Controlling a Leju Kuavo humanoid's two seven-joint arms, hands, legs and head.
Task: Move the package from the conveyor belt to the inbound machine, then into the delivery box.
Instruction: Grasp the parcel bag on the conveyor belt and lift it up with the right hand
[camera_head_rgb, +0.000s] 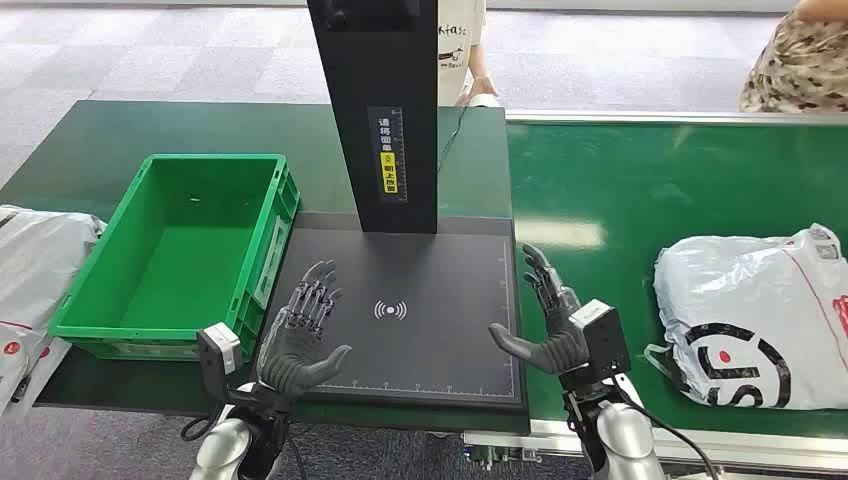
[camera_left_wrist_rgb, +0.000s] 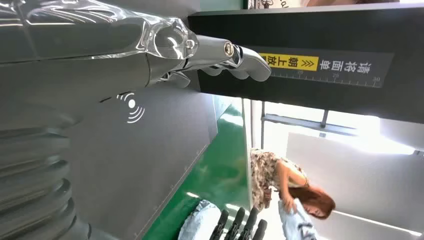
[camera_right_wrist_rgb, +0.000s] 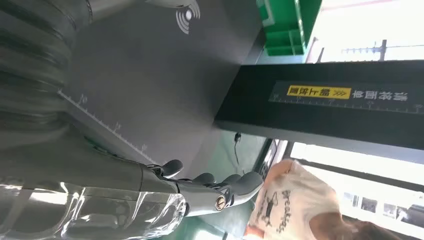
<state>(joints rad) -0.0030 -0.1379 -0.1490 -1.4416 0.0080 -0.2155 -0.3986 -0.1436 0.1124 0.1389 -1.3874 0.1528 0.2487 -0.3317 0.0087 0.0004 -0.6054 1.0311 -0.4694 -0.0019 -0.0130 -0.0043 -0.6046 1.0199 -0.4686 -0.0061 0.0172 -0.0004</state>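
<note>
A white plastic package (camera_head_rgb: 752, 312) with black and red print lies on the green conveyor belt (camera_head_rgb: 640, 190) at the right. The inbound machine's black scan plate (camera_head_rgb: 420, 305) lies in the middle, with its black post (camera_head_rgb: 378, 110) rising behind. The green delivery box (camera_head_rgb: 175, 250) stands empty to the left of the plate. My left hand (camera_head_rgb: 302, 335) hovers open over the plate's left part, fingers spread. My right hand (camera_head_rgb: 548, 320) is held open at the plate's right edge, well left of the package. The left hand's fingers (camera_left_wrist_rgb: 235, 62) and the right hand's fingers (camera_right_wrist_rgb: 220, 187) hold nothing.
Another grey-white bag (camera_head_rgb: 35, 275) lies at the far left beside the box. One person in a white shirt (camera_head_rgb: 462, 45) stands behind the post, and another in a patterned top (camera_head_rgb: 800, 60) is at the far right behind the belt.
</note>
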